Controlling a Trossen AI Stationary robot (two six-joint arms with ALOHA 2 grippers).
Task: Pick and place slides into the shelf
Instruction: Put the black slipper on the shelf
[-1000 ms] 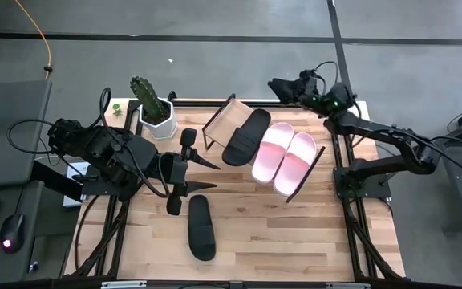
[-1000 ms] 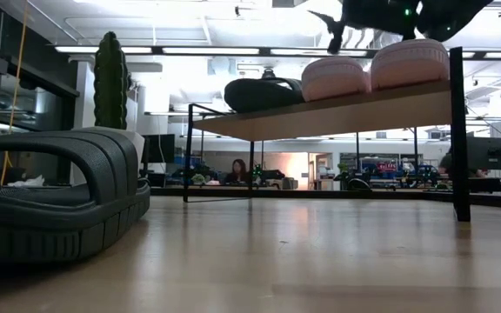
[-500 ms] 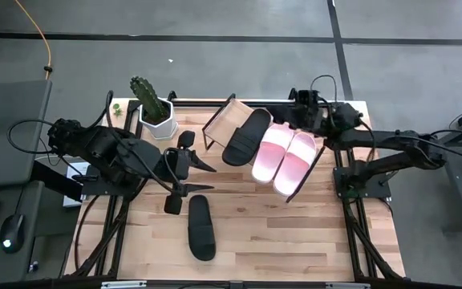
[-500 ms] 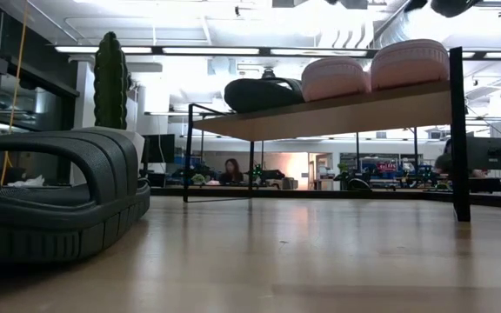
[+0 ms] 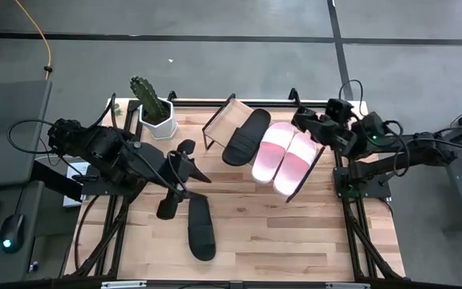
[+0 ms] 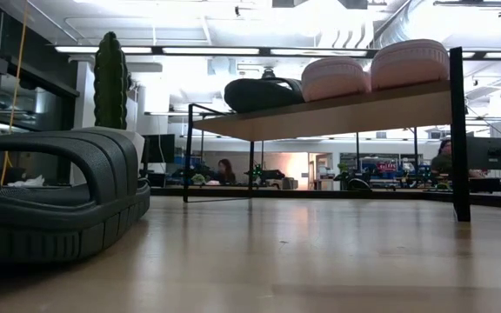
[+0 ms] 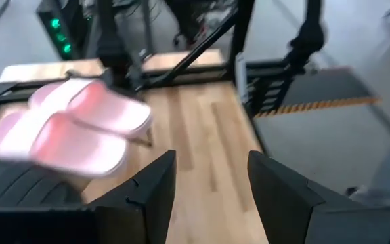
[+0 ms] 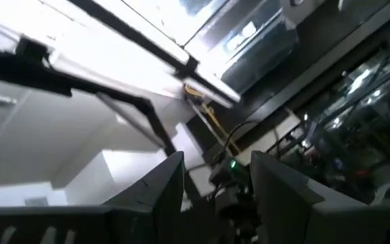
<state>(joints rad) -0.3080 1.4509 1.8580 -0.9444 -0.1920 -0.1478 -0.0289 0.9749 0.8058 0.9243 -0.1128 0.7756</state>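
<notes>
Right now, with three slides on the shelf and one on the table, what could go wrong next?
1. The left gripper is open just above the last black slide; a poor grasp may drop it.
2. The free place on the shelf lies beside the cactus pot, which the left arm may knock.
3. The board is slanted, so a push could slide the black slide or the pink slides off.

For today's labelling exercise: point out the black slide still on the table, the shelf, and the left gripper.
Black slide on the table (image 5: 200, 228), high view: on its strap.
Shelf (image 5: 224, 122), high view: on the bare wood board at its empty end.
Left gripper (image 5: 191, 172), high view: midway between its open fingertips.
</notes>
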